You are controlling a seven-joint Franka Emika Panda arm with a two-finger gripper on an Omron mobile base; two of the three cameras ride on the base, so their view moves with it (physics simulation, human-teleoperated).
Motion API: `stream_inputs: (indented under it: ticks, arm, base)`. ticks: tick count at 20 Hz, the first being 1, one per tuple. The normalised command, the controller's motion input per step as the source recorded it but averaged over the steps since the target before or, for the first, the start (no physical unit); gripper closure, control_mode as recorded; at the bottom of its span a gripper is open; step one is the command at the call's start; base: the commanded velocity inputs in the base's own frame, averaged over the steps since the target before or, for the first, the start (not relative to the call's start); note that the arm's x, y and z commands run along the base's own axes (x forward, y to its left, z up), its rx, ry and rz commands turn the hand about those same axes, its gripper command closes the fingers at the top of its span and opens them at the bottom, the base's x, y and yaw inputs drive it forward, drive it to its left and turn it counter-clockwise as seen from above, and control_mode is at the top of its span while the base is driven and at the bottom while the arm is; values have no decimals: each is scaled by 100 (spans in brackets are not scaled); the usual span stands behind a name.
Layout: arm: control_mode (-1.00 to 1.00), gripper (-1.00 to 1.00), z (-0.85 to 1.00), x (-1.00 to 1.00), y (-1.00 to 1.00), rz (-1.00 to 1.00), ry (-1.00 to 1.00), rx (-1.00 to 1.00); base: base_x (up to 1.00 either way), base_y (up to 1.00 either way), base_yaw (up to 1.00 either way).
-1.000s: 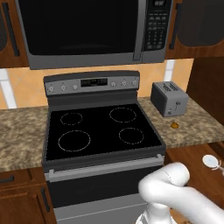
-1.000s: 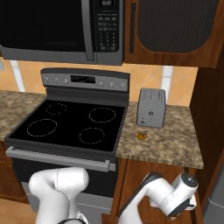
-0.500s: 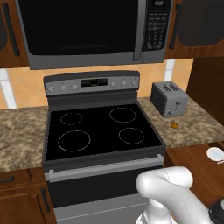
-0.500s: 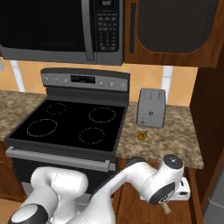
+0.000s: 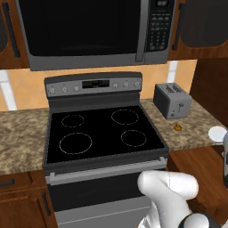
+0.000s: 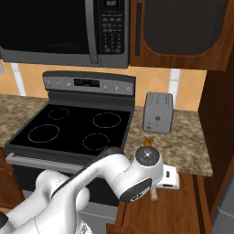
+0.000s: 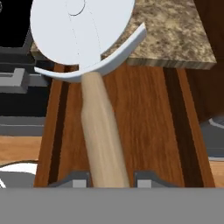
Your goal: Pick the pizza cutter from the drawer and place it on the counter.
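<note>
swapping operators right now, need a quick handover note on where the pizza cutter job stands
Gripper: shut on the pizza cutter, fingers either side of its wooden handle, blade pointing away from the hand.
Drawer: open, right under the cutter.
Counter: its edge sits just beyond the drawer; toaster and a small orange lump on it.
Done: cutter grasped.
Left: carry it over the counter, set it down, release.

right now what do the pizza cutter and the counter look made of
The pizza cutter, held between the fingers: a pale, smooth disc blade, probably metal, on a light handle with faint grain, likely unvarnished wood. The counter: speckled brown-grey mottling and a thick edge, seemingly granite-like stone.
</note>
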Motion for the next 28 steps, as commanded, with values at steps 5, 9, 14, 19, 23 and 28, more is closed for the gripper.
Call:
stream_inputs:
  ticks: [5, 9, 14, 19, 23, 28]
  arm:
    - [-100, 100, 56, 54, 8, -32, -1, 4]
    - [-100, 100, 17, 63, 8, -29, -6, 15]
    - [-100, 100, 11, 54, 4, -20, -4, 29]
    - [-100, 100, -2, 19, 4, -19, -19, 25]
    - [-100, 100, -29, 56, 8, -15, -10, 0]
    - [-100, 100, -43, 82, 24, -10, -4, 0]
  base:
    - [0, 0, 0]
    - [0, 0, 0]
    - [0, 0, 0]
    - [0, 0, 0]
    - [0, 0, 0]
    - [0, 0, 0]
